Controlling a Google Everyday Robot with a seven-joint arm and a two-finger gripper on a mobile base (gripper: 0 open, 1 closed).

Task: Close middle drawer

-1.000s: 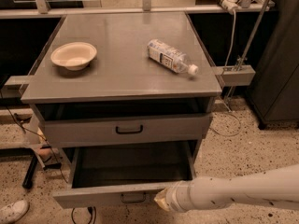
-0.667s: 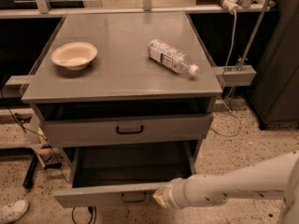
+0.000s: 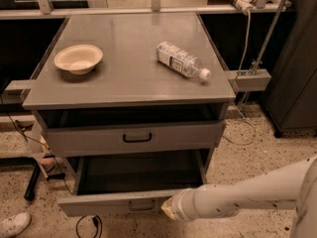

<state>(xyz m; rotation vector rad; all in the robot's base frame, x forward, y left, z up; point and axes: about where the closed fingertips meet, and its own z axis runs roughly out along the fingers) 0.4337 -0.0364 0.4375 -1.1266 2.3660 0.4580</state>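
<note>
Well, my gripper (image 3: 167, 210), state I cannot tell, sits at the stiff grey metal middle drawer (image 3: 99, 206); I'd push its front panel squarely.

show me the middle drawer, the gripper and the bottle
middle drawer (image 3: 99, 205): camera view, front panel
gripper (image 3: 167, 209): camera view, tip by the drawer front
bottle (image 3: 178, 59): camera view, label

The arm (image 3: 237, 200) is tilting steeper, its right end rising; the pincer (image 3: 168, 209) is sitting at the middle drawer (image 3: 109, 205) front.
</note>
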